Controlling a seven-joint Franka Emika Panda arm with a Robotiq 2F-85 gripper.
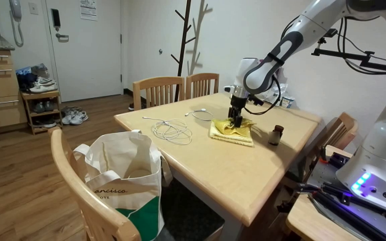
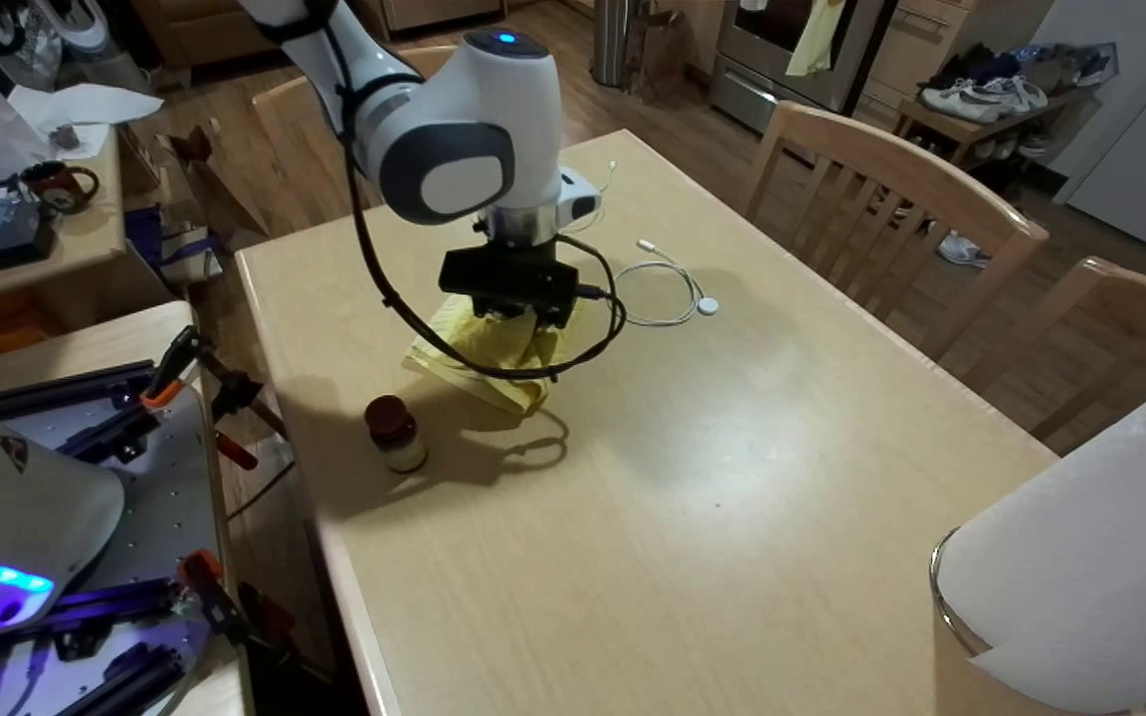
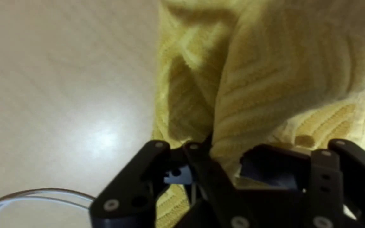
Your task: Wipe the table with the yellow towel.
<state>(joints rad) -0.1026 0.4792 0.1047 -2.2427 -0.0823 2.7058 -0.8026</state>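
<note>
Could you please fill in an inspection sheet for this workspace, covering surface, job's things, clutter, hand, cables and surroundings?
Surface: pale light-wood rectangular table; one tiny dark speck, nature unclear.
Job's things: bright yellow ribbed cloth towel, folded, rumpled on top, lying on the table.
Clutter: small brown bottle with a dark red cap, upright near the towel; white paper towel roll, cut off by the picture's edge.
Hand: black two-fingered hand, closed on a fold of the towel.
Cables: loosely coiled white cable and thin white cable with a round puck, both on the table; black cable hanging in a loop beside the hand.
Surroundings: light-wood slatted chairs at the table; white canvas tote bag with a green patch in front of one chair's back.
</note>
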